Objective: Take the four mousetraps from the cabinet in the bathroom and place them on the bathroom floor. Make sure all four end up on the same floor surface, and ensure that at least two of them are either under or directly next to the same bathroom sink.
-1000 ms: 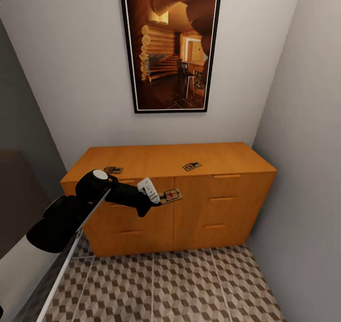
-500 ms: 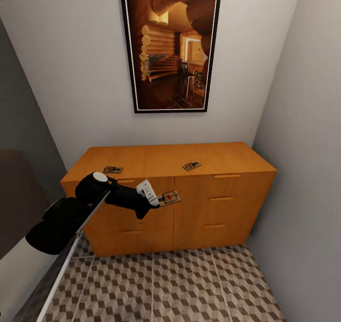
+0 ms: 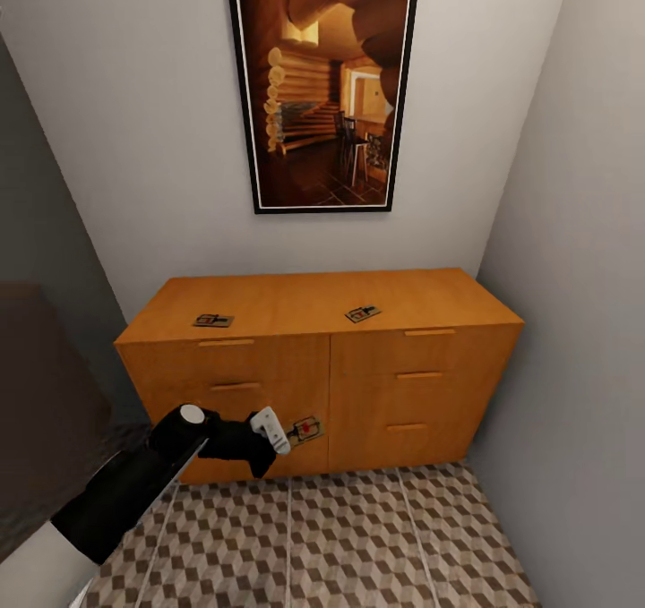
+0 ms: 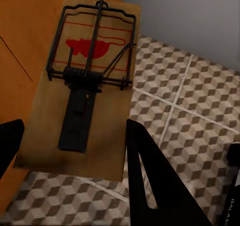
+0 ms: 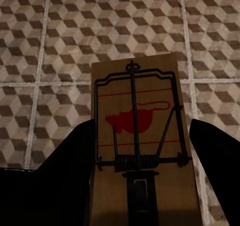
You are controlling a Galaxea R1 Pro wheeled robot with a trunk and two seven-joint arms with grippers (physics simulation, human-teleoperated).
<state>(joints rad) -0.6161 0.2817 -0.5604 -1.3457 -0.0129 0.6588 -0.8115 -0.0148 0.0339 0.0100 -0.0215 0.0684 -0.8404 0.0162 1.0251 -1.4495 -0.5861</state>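
Cube-patterned brown, beige and cream bathroom floor tiles [image 3: 358, 536] with pale grout lines run up to the low orange-brown wooden cabinet [image 3: 376, 393], which fills a narrow alcove between grey walls. One flat tan wooden mousetrap with dark wire and a red mark [image 3: 305, 430] hangs in front of the cabinet's lower left drawer fronts, above the tiles, gripped at its near end by the left gripper [image 3: 285, 433]; the black fingers [image 4: 150, 186] sit closed against the board's edges in the left wrist view. Two more such mousetraps lie on the cabinet top, well apart: one toward 9 o'clock near the left edge [image 3: 213, 321], one toward 2 o'clock past the middle [image 3: 363, 313]. From the right wrist view, a fourth tan mousetrap [image 5: 137, 151] is held over the same tiles, clamped between the dark fingers [image 5: 215, 156] of the right gripper [image 5: 140, 186]. At 12 o'clock above the cabinet hangs a tall black-framed picture of a log interior [image 3: 322, 84].
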